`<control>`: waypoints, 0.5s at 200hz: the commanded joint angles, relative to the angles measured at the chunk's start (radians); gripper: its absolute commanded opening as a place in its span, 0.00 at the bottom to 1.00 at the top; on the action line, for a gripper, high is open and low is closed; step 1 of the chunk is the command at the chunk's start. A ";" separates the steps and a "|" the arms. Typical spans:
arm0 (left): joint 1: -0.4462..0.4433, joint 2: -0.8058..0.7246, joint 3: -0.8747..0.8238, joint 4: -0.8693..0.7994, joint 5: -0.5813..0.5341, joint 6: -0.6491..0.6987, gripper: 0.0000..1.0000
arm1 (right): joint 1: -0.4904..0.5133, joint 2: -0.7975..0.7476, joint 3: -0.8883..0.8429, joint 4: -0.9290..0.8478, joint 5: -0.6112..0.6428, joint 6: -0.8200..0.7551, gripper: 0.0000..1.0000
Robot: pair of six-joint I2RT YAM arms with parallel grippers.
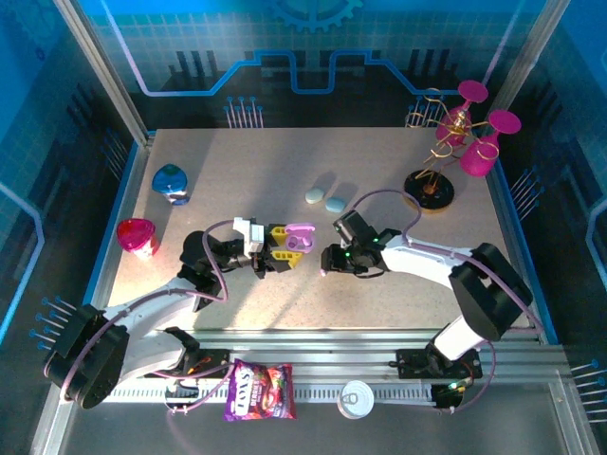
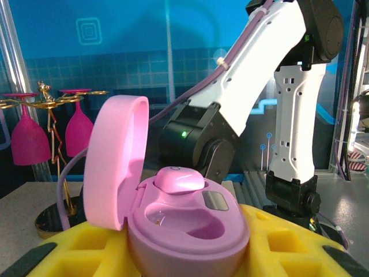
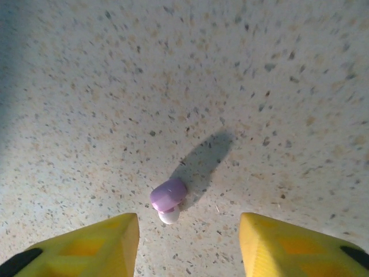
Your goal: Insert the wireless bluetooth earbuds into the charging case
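Earbud one (image 3: 168, 196): a tiny rounded pastel-purple cap with a whitish tip poking out under it. It lies loose on the speckled counter (image 3: 230, 86) and throws a short shadow up and to the right.

My right claw (image 3: 187, 231) is spread, its yellow fingertips (image 3: 115, 242) standing wide apart just over the counter. The bud sits in the gap between them, a little ahead of the tips and closer to the one on the left of the wrist view. Neither tip touches it.

Earbud two (image 2: 180, 180): same pale purple, a smooth pebble-like top. It is seated in the far socket of the charging case (image 2: 190, 231). The near socket is a glossy hollow with nothing in it.

The case is purple and rounded. Its lid (image 2: 115, 161) is hinged open and stands upright on the left of the wrist view.

My left claw (image 2: 184, 257) is pinched on the case, with yellow pads on either side of its lower body, holding it off the counter.

From overhead, the held case (image 1: 301, 237) hangs near mid-counter, with my right claw (image 1: 327, 258) just beside it to the right.
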 commanded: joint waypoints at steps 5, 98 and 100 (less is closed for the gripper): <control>-0.002 -0.023 -0.014 0.037 -0.017 0.023 0.33 | 0.017 0.062 0.059 0.019 -0.053 0.033 0.46; 0.000 -0.030 -0.025 0.033 -0.023 0.027 0.33 | 0.032 0.184 0.122 0.041 -0.128 0.018 0.35; 0.001 -0.031 -0.025 0.033 -0.023 0.027 0.33 | 0.032 0.186 0.124 0.040 -0.128 0.016 0.35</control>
